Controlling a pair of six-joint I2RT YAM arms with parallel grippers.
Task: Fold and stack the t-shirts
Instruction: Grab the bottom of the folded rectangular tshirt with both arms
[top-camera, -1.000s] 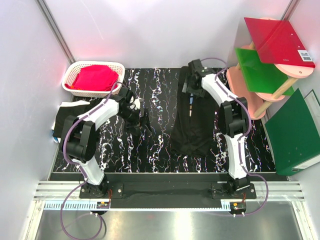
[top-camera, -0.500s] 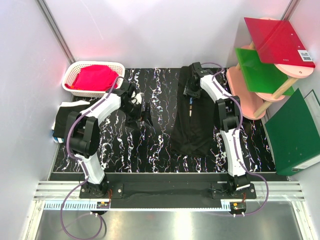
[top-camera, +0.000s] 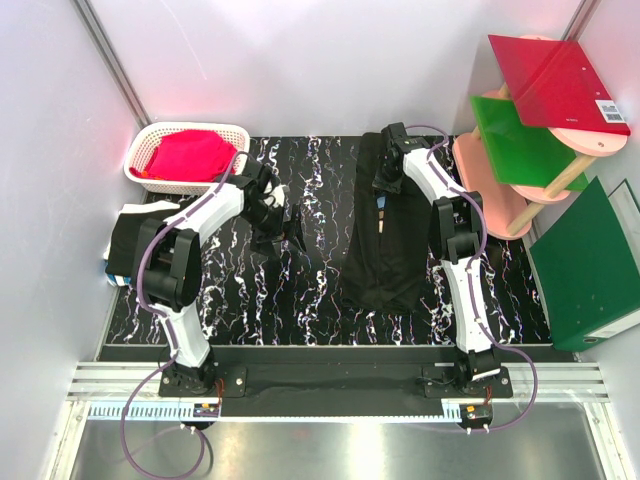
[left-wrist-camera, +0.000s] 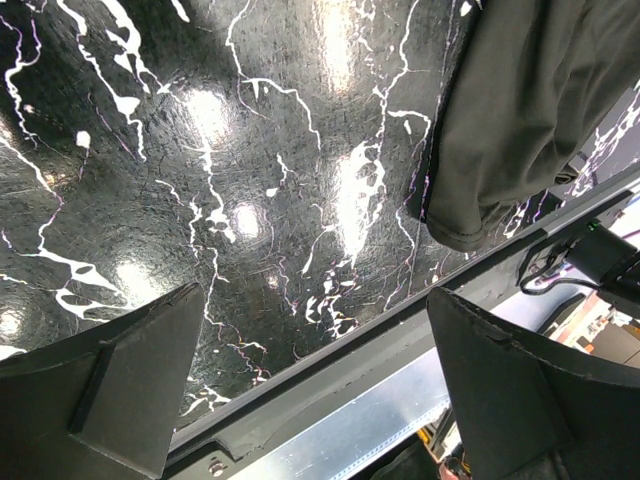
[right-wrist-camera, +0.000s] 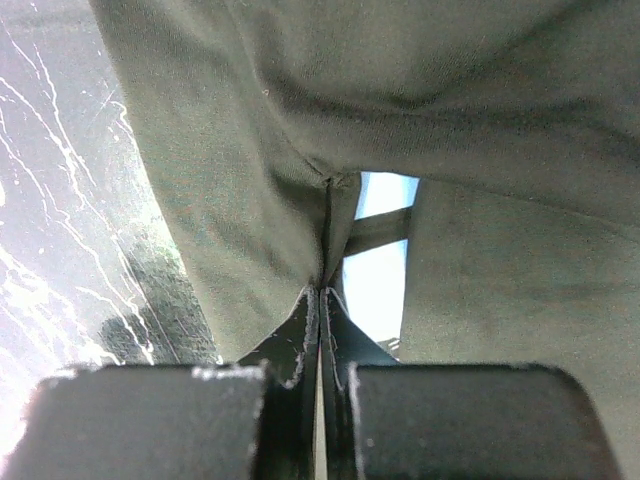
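Your soft black t-shirt (top-camera: 385, 250) lies as a long strip, running near to far. Your right fingers (right-wrist-camera: 305, 330) pinch its cloth; left fingers (left-wrist-camera: 125, 375) gape wide.

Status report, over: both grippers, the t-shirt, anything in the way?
Right gripper shut on t-shirt at its far end. Left gripper open over the table, holding nothing. Nothing in the way seen.

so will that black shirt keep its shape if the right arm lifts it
Probably not: the black t-shirt puckers where the right gripper pinches it, so it likely hangs limp. Lying in soft folds, it seems light and may unfold when dragged.
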